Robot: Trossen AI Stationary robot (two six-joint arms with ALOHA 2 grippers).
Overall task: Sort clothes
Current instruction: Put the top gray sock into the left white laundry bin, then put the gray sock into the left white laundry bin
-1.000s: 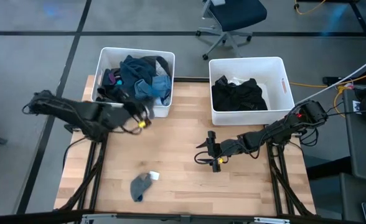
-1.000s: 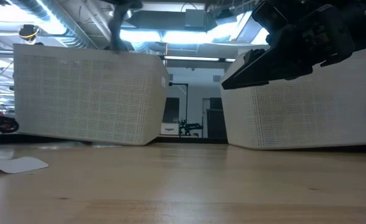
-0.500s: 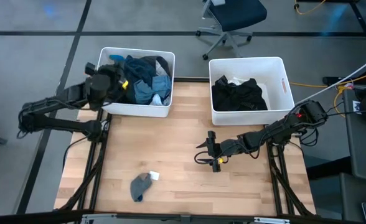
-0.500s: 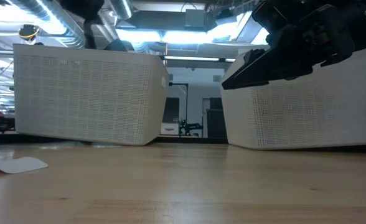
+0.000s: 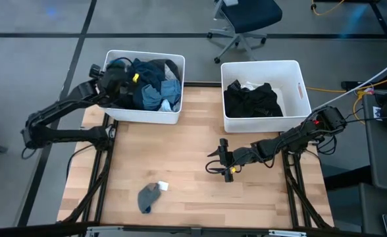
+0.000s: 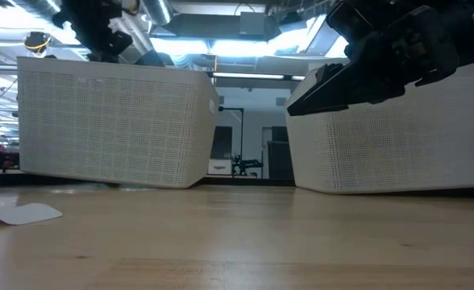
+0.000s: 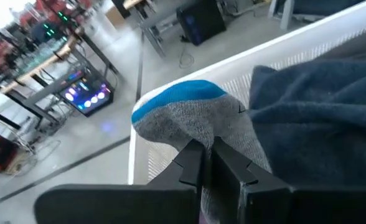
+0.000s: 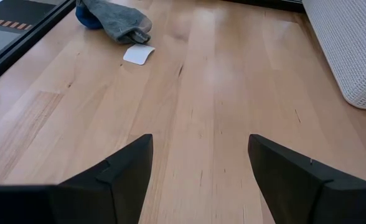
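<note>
My left gripper (image 5: 124,78) hovers over the far left part of the left white bin (image 5: 175,116) and is shut on a grey sock with a blue toe (image 7: 183,112). A pile of dark blue, black and pale blue clothes (image 5: 153,82) fills that bin. Black clothes (image 5: 251,99) lie in the right white bin (image 5: 295,118). A second grey sock (image 5: 148,197) lies flat on the table near its front edge. My right gripper (image 5: 224,162) stands open just above the middle of the table, nothing between its fingers (image 8: 198,168). My left gripper pinches the sock's grey part (image 7: 198,138) between its two fingers, just behind the blue toe. The toe end (image 7: 177,99) bulges out past the fingertips. The fingers come from the table's left, slanting a little down. The sock is up at the bin's rim beside a dark blue garment (image 7: 320,112).
A small white tag (image 5: 162,187) lies on the table beside the second sock. The wooden table (image 5: 180,151) is bare between the bins and my right gripper. An office chair (image 5: 243,20) stands on the floor beyond the bins.
My left gripper has swung from in front of the left bin toward the table's far left, ending over that bin's far left part. It has stayed shut and has carried the sock along, clear of the table.
</note>
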